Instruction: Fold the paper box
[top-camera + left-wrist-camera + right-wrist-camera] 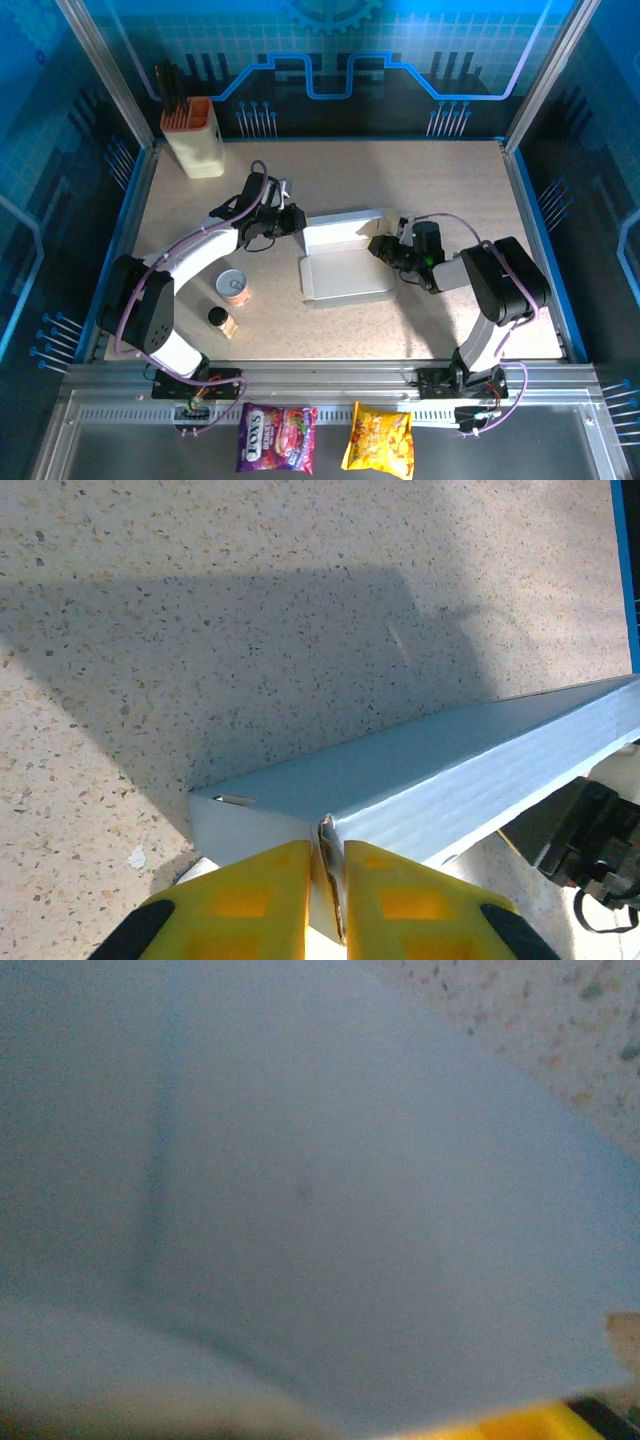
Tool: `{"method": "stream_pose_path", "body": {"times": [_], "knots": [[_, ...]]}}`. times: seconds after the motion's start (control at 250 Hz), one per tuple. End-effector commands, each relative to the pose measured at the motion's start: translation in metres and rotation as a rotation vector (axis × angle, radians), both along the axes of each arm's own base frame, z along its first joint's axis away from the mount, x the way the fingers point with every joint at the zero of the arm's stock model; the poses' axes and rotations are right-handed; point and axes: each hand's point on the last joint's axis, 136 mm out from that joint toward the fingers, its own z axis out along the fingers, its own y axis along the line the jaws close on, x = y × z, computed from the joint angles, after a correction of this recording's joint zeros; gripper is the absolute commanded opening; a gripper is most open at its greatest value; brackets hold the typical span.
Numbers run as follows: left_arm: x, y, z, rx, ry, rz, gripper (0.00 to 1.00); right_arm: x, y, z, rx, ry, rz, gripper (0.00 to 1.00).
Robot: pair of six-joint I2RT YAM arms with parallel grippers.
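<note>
Location: paper box (pixel 345 272) at centre of desk (pixel 440 180), shallow tray, rear flap raised; left claw (pixel 328 895) clamped on flap's thin edge; right claw (pixel 384 248) at box's right end, closure cannot tell. Judged light, flimsy, crease-prone – grip edges near folds

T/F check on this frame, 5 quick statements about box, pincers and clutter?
1. The left pincer is clamped on an edge of the box. True.
2. The holder stands at the near-right corner of the table. False: it stands at the far-left corner.
3. The box lies as a flat sheet. False: it is a shallow tray with its far flap raised.
4. A purple bag and a yellow bag lie off the table, on the near side. True.
5. The can sits right of the box. False: it sits left of it.
</note>
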Motion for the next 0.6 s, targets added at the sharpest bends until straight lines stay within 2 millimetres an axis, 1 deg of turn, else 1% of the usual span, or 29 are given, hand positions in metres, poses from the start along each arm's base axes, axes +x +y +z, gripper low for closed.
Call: {"method": "stream_pose_path", "body": {"times": [0.0, 0.084, 0.216, 0.304, 0.595], "knots": [[-0.023, 0.012, -0.038, 0.054, 0.144, 0.01, 0.16, 0.004, 0.006, -0.006, 0.002, -0.003, -0.003, 0.37], [-0.024, 0.012, -0.038, 0.053, 0.146, 0.012, 0.16, 0.004, 0.008, -0.011, 0.029, 0.006, -0.01, 0.37], [-0.024, 0.013, -0.038, 0.054, 0.149, 0.014, 0.17, 0.003, 0.005, -0.01, 0.06, 0.001, -0.016, 0.38], [-0.024, 0.013, -0.037, 0.062, 0.146, 0.014, 0.16, 0.001, -0.005, -0.004, 0.05, -0.011, -0.025, 0.4], [-0.023, 0.013, -0.039, 0.066, 0.15, 0.013, 0.16, -0.004, -0.043, 0.021, -0.073, -0.046, -0.038, 0.44]]}}
